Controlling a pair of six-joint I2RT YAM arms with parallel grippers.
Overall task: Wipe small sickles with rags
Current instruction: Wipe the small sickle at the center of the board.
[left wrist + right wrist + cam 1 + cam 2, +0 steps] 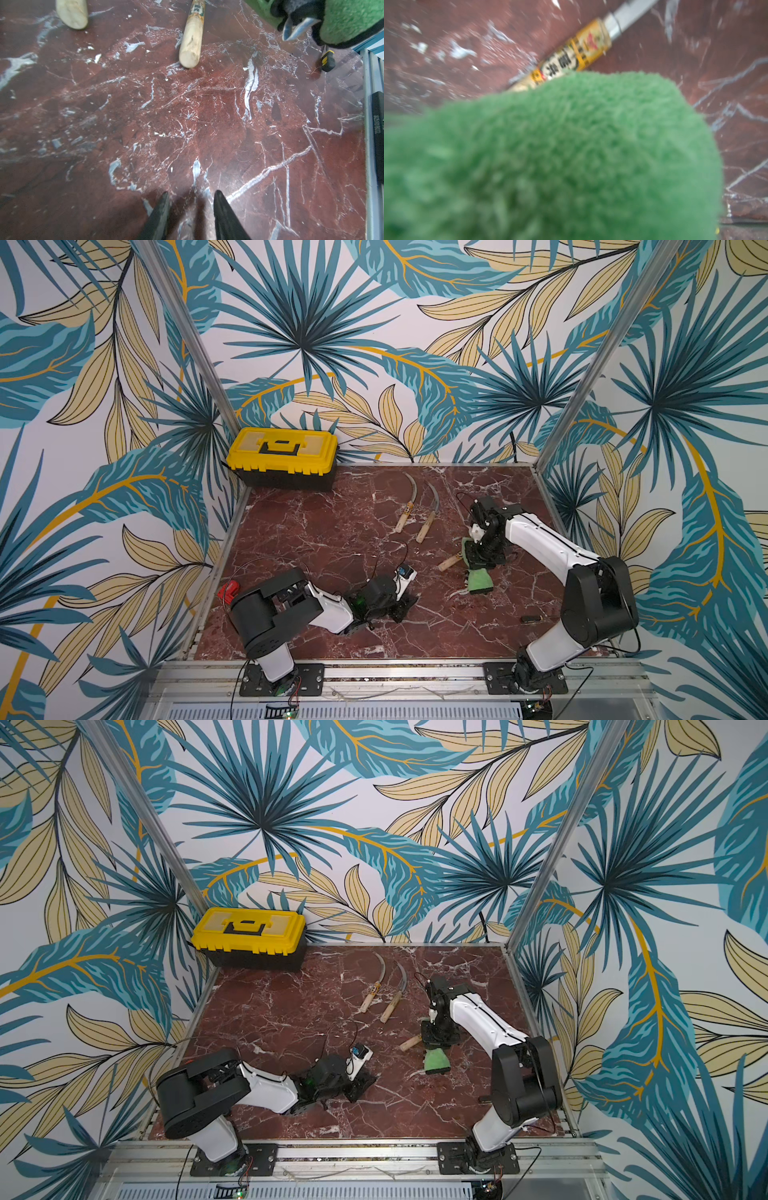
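Two small sickles [405, 506] [430, 516] lie side by side at the back middle of the marble table, also seen in a top view [376, 984]. A third sickle [449, 562] shows its pale handle beside the green rag [478, 578]. In the right wrist view its orange-labelled handle [577, 56] runs under the rag [550, 155]. My right gripper [478, 559] stands over the rag and is shut on it; its fingers are hidden. My left gripper [191, 195] is open and empty, low over bare marble at the front [405, 608]. A small shiny piece pokes from the rag [349, 20].
A yellow and black toolbox [282, 456] sits at the back left corner. A red object [228, 591] lies at the left edge behind my left arm. A small dark tool with yellow marks [534, 618] [327, 60] lies near the right arm's base. Metal rails border the table [374, 668].
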